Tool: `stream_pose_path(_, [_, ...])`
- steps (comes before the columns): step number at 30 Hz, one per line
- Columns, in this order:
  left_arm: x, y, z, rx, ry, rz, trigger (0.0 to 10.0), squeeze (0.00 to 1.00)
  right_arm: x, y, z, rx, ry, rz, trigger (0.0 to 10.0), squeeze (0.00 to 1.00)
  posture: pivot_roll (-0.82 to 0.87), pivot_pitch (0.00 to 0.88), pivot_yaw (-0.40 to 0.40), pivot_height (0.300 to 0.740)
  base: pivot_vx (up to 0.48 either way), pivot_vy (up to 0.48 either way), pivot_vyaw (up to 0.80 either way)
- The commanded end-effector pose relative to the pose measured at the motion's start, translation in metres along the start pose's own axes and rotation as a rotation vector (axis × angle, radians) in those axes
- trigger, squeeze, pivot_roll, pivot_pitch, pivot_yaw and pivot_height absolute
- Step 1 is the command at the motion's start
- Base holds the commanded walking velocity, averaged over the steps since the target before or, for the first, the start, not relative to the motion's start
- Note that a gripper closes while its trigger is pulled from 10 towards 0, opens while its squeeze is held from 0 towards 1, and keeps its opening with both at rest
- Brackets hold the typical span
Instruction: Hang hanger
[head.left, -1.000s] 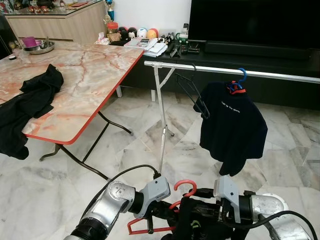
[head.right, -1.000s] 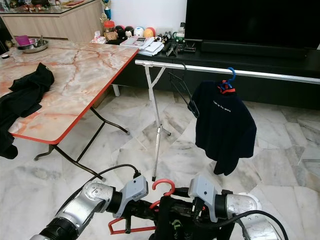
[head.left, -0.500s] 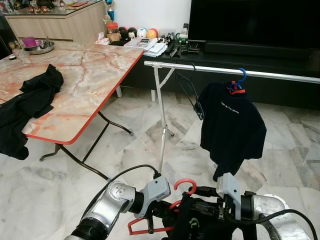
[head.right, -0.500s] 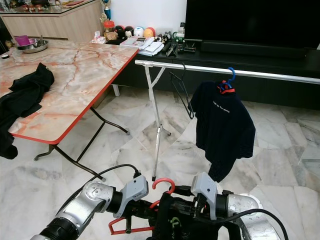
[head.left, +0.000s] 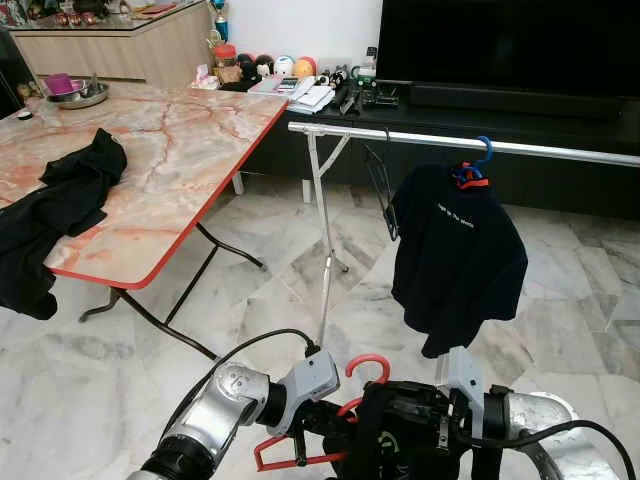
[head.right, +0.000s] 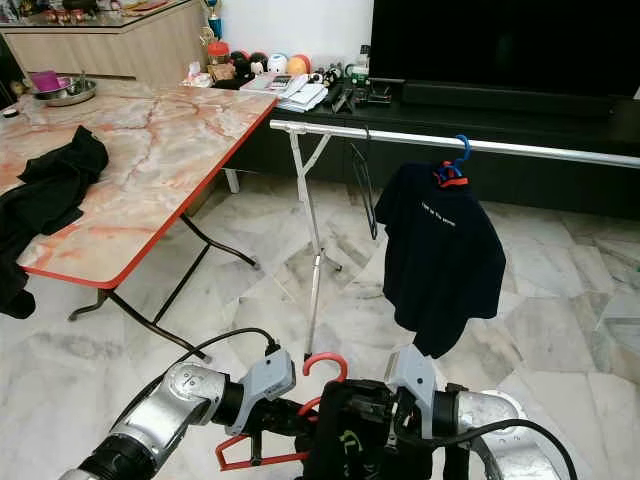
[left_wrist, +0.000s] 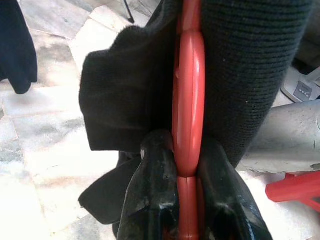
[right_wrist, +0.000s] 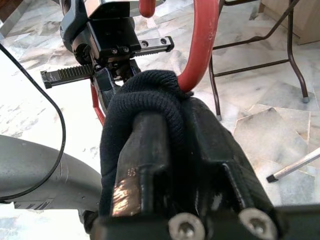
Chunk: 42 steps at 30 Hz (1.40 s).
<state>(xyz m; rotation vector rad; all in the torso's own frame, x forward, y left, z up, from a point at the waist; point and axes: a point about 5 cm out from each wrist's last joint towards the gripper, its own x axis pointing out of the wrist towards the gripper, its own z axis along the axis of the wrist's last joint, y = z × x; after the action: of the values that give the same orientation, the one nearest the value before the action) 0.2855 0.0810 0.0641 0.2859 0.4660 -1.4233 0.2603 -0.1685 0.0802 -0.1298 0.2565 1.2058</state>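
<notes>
Swinging on the rail since a second ago, the hung dark shirt (head.left: 458, 255) is drifting toward the rail's left end, and the empty black hanger (head.left: 380, 180) beside it is turning edge-on; the right arm's wrist block is sitting a little higher and farther from the red hook than before.

Low in the head views, both grippers are meeting over a red hanger (head.left: 370, 370) that is carrying a black garment (head.left: 395, 450). The left gripper (left_wrist: 182, 165) is pinching the red bar with its two black fingers (left_wrist: 155, 180) closed narrowly on either side of it, the knit cloth pressing against the bar just beyond. The right gripper (right_wrist: 165, 125) is clamping the black cloth at the base of the red hook, its fingers (right_wrist: 142, 145) buried in a fold of fabric. The hook is curving upward between the two wrists, well short of the rail.

A silver clothes rail (head.left: 440, 140) is crossing the room ahead on a thin folding leg (head.left: 322, 240), with the dark shirt hanging from a blue hook (head.left: 484, 150). A marble-patterned folding table (head.left: 180, 150) with a red edge is standing to the left; black clothing (head.left: 60, 210) is lying over its near left corner and a metal bowl (head.left: 78, 95) is resting near its far left corner. A dark television (head.left: 510, 45) is standing on a low black unit behind the rail, and pale marble tiles (head.left: 270, 290) are covering the floor.
</notes>
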Motion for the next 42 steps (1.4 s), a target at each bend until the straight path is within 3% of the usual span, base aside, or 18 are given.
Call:
stream_pose_path(1, [0.002, -0.004, -0.002, 0.004, 0.006, -0.021, 0.0, 0.00, -0.004, -0.004, 0.011, -0.019, -0.059, -0.034, 0.0, 0.00, -0.01, 0.053, 0.028, 0.740, 0.000, 0.000, 0.00])
stream_pose_path(10, [0.000, -0.006, -0.006, -0.001, 0.013, -0.020, 0.0, 0.00, -0.008, -0.004, 0.011, -0.001, -0.077, -0.054, 0.0, 0.00, -0.01, 0.053, 0.028, 0.740, 0.000, 0.000, 0.00])
stream_pose_path(23, [-0.025, -0.009, -0.039, -0.080, 0.083, 0.045, 0.0, 0.00, -0.038, -0.001, -0.005, 0.032, -0.011, -0.141, 0.0, 0.00, -0.01, 0.062, 0.030, 0.740, 0.000, 0.000, 0.00])
stream_pose_path(37, [-0.085, -0.019, -0.088, -0.261, 0.113, 0.214, 0.0, 0.00, -0.056, 0.021, -0.037, 0.082, 0.116, -0.173, 0.0, 0.00, 0.00, 0.033, 0.037, 0.740, 0.000, 0.000, 0.00])
stream_pose_path(39, [-0.105, -0.031, -0.098, -0.279, 0.165, 0.157, 0.0, 0.00, -0.060, 0.021, -0.043, 0.076, 0.144, -0.207, 0.0, 0.00, 0.01, 0.004, 0.042, 0.740, 0.000, 0.000, 0.00])
stream_pose_path(42, [-0.112, -0.038, -0.101, -0.256, 0.215, 0.108, 0.0, 0.00, -0.062, 0.018, -0.045, 0.073, 0.152, -0.239, 0.0, 0.00, 0.02, 0.000, 0.040, 0.740, 0.000, 0.000, 0.00])
